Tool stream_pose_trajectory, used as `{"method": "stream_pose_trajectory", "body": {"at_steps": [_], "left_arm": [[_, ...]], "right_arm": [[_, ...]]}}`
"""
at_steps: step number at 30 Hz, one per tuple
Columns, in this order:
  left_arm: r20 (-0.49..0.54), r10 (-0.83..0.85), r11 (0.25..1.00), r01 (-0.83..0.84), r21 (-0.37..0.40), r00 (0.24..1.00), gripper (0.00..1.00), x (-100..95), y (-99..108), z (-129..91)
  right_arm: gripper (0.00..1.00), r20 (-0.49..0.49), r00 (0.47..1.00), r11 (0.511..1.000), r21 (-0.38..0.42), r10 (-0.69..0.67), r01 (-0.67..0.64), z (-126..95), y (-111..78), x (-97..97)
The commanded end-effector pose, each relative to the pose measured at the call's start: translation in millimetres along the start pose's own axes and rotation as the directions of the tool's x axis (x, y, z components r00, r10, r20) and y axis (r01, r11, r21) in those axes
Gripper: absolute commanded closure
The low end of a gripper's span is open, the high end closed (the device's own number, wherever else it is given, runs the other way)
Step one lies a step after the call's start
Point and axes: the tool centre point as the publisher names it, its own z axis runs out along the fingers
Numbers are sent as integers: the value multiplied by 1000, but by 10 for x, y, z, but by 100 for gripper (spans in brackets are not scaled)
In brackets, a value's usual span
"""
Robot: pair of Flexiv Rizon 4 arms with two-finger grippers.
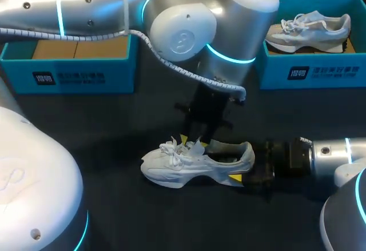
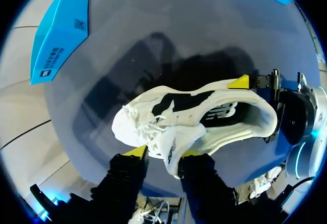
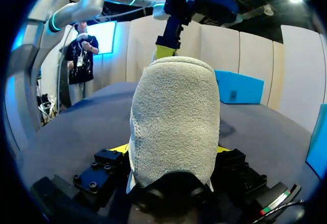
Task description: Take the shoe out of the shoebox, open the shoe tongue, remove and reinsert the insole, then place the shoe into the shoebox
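On the dark bench [image 1: 103, 148], well apart from the open blue shoebox [image 1: 80, 74] at far left, the white shoe [image 1: 189, 165] is stood on its sole. Its heel is clamped in the right hand [image 3: 171, 150], seemingly as an anchor. The tongue [image 2: 172, 141] is pinched by the left hand [image 2: 163, 152], likely for drawing it open.

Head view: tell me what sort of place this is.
Likely a robot bench for shoe handling: a dark table, a blue shoebox, a second shoebox holding a grey shoe, and a white shoe held by the left gripper and right gripper.
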Motion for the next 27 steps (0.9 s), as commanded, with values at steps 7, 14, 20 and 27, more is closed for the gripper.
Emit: {"method": "stream_pose_trajectory", "body": {"at_steps": [7,14,20,27], "left_arm": [[-110,40,998,-34,58,993,100,-45,32,87],[-244,29,993,1,121,969,100,-298,149,20],[-381,-19,986,80,145,924,100,-572,219,-19],[-480,-136,972,210,105,867,100,-773,234,151]], "right_arm": [[100,1,1000,1000,5,0,0,1,17,6],[100,1,1000,1000,5,0,0,1,17,6],[100,1,1000,1000,5,0,0,1,17,6],[100,1,1000,1000,5,0,0,1,17,6]]}}
